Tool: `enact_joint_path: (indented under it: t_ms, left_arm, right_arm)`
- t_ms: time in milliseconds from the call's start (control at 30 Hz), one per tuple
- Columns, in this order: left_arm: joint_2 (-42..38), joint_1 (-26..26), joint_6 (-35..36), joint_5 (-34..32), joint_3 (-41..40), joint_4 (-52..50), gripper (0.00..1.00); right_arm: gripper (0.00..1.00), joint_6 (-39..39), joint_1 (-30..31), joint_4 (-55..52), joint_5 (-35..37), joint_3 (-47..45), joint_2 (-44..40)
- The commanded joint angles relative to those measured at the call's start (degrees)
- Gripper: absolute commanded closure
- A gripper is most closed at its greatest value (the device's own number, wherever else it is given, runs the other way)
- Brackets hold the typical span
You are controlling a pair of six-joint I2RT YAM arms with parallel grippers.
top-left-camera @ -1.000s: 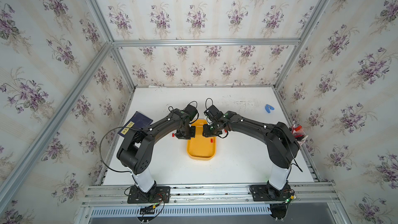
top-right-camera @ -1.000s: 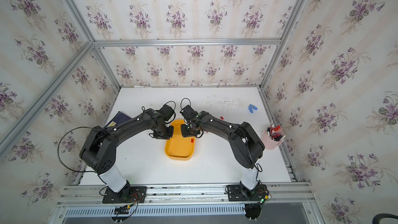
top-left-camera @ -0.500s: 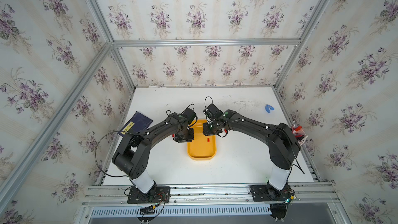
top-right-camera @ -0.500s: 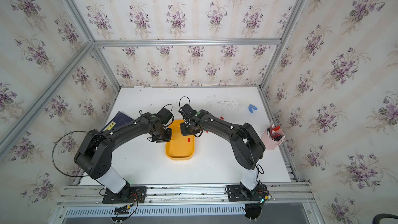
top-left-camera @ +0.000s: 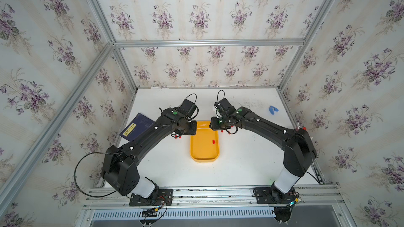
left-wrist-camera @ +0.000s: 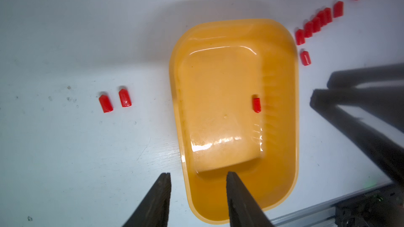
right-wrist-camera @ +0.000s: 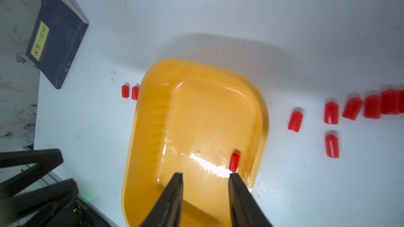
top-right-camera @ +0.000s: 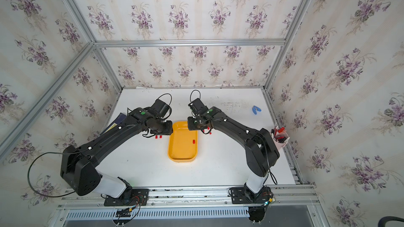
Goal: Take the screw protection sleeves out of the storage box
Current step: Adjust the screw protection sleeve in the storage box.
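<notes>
1. The step in hand seemed to be the last pick. Most of the screw protection sleeves [left-wrist-camera: 316, 24] already lay on the table, and only one was left in the storage box [left-wrist-camera: 173, 97]
2. The next move, as I judge it, called for one gripper to go down into the box, bring this small cap between its fingers and close gently. The cap looked smooth and could roll toward the sloped wall
3. A dark blue booklet [right-wrist-camera: 58, 36] lay far away at 9 o'clock of the table, apart from the work
4. A pair of sleeves [left-wrist-camera: 125, 98] lay side by side on the table at 9 o'clock from the box, near it but not touching
5. The left gripper [left-wrist-camera: 198, 173] hung over the 10 o'clock corner of the box, fingers spread, with nothing between them
6. The box held only the last sleeve [left-wrist-camera: 256, 105], lying on its side toward the 3 o'clock wall
7. The right gripper [right-wrist-camera: 206, 174] hung over the 1 o'clock corner, also spread and empty. The last sleeve lay just beyond one fingertip
8. A row of about eight sleeves lay on the table at 2 o'clock from the box
9. A pink cup [top-right-camera: 281, 141] at the 3 o'clock edge held red-capped pens, not sleeves
</notes>
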Motion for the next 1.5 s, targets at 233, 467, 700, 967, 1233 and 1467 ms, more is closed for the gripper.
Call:
enact_joint_path:
  t_ms: [233,467,700,967,1233,1467]
  left_arm:
    - [3.2,-7.7,15.4,8.5,3.1,2.4,0.51]
    - [11.6,-11.2,17.3,10.6,3.5,4.7,0.51]
    - [16.6,-11.7,15.6,5.9,3.0,5.7,0.52]
    - [21.7,-11.7,5.1,4.0,4.6,8.5,0.54]
    - [25.8,-11.2,-0.6,3.7,5.9,7.6,0.55]
    - [27.1,-11.1,-3.9,3.0,6.7,8.8,0.56]
  right_arm:
    - [0.59,-2.7,-8.5,-0.6,-0.6,-4.1,-5.7]
    - [0.6,-3.2,-8.5,0.3,-1.5,-5.0,-5.9]
    - [0.59,-4.2,-8.5,0.7,-1.1,-6.0,-6.3]
    - [0.59,-4.5,-8.5,1.0,-0.8,-6.3,-5.9]
    - [0.59,-4.8,-8.5,1.3,-0.7,-7.2,-6.3]
    - [0.59,-5.0,-8.5,2.0,-0.6,-8.3,-7.0]
